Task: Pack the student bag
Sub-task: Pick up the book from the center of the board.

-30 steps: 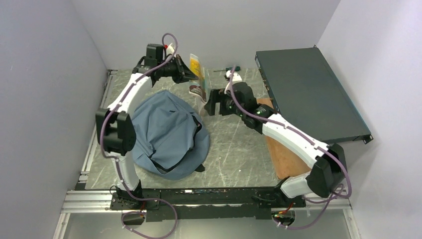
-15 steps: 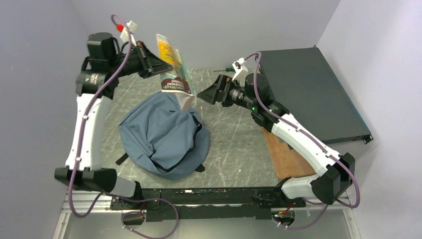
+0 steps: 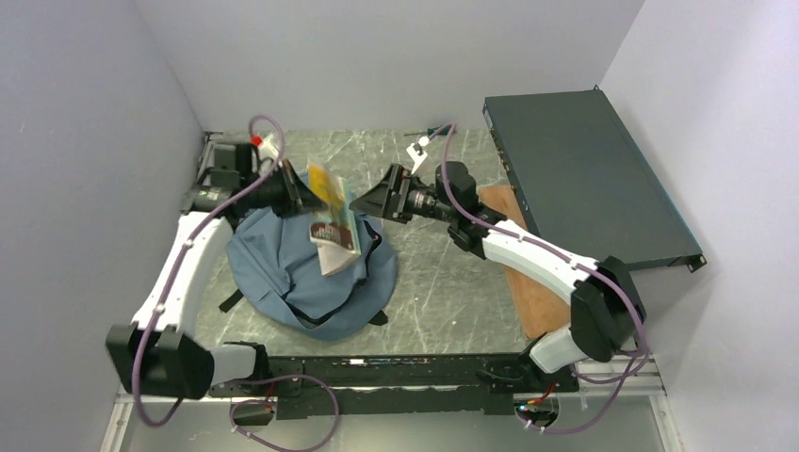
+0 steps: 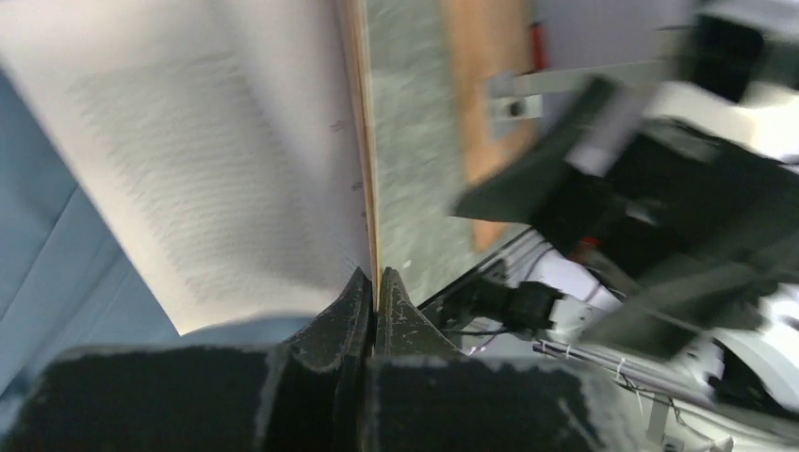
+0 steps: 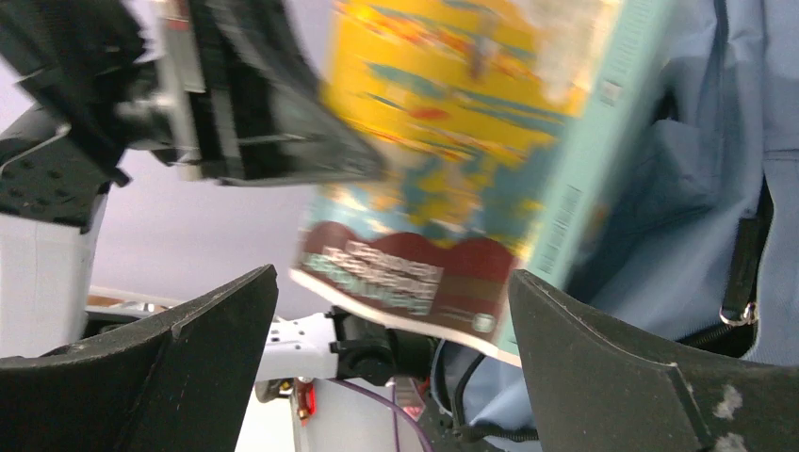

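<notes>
Lying on the table (image 3: pixel 452 282) left of centre, the grey-blue student bag (image 3: pixel 278 254) shows black lining along its right side. Above it, the left fingers (image 3: pixel 303 188) are pressed together on one edge of a yellow-covered book (image 3: pixel 332 224), which hangs tilted over the bag's upper part. Just right of the book, the right fingers (image 3: pixel 367 201) stand spread wide, holding nothing. Further right lie a wooden board (image 3: pixel 528 282) and a dark grey metal box (image 3: pixel 584 179).

even soft light, wrist views motion-blurred
</notes>
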